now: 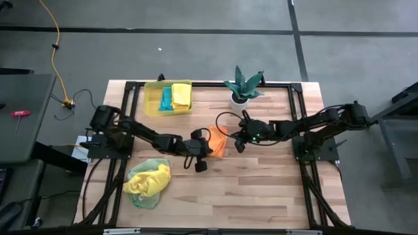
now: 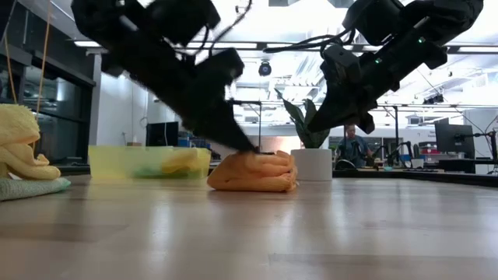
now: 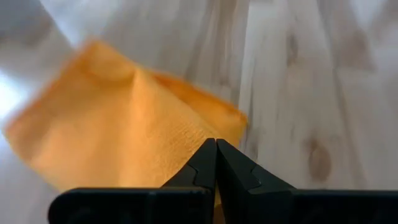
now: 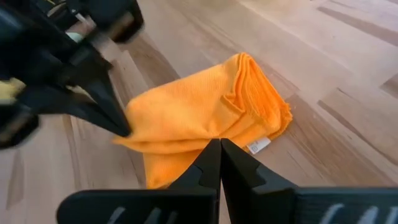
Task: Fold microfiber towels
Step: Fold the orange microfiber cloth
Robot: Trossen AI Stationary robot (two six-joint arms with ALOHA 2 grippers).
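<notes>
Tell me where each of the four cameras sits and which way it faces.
High: overhead, straight down on the table; both arms.
Low: table height, level across; left gripper on the orange towel, right gripper above.
Left wrist: past shut fingers onto the towel.
Right wrist: past its fingers, towel and left gripper beyond.
All four share the orange towel.

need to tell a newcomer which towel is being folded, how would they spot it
Start at the potted plant on the table's far edge. Just in front of it, mid-table between the two arms, lies the orange towel. It is the only orange cloth, bunched alone on bare wood, unlike the yellow-green pile.
</notes>
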